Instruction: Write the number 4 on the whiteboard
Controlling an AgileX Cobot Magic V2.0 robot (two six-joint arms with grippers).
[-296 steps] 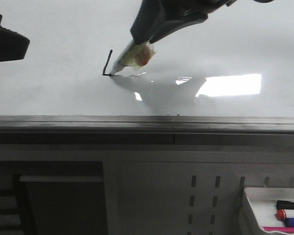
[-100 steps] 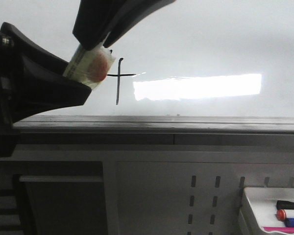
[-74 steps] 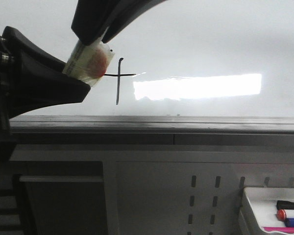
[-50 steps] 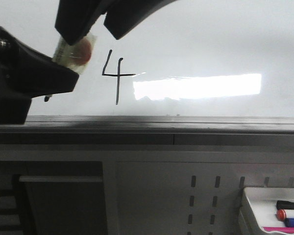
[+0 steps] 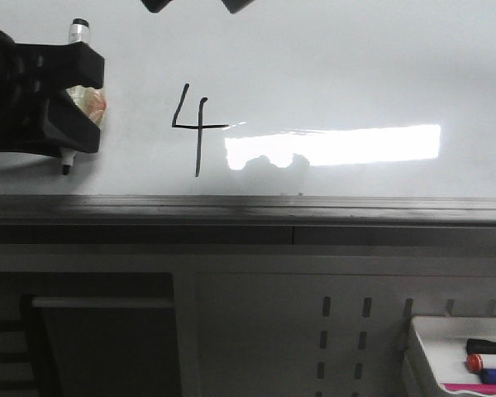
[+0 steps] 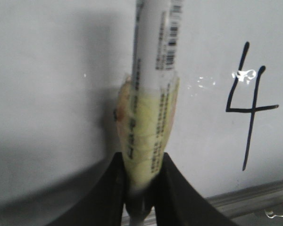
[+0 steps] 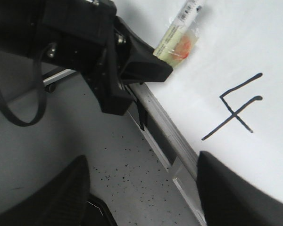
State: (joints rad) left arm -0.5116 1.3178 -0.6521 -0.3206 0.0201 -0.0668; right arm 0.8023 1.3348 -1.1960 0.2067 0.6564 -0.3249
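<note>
Ink of the number 4 stands complete on the whiteboard, just beside the bright glare. The left pincer is clamped around a marker (yellowish tape wraps its barrel) off to the digit's left. The right pincer hangs spread wide, gripping nothing.

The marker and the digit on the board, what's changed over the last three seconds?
The right claw finished the number 4, handed the marker to the left claw, then let go and withdrew upward. The left claw now holds the marker left of the digit. The whiteboard and the marker tray stayed put.
</note>
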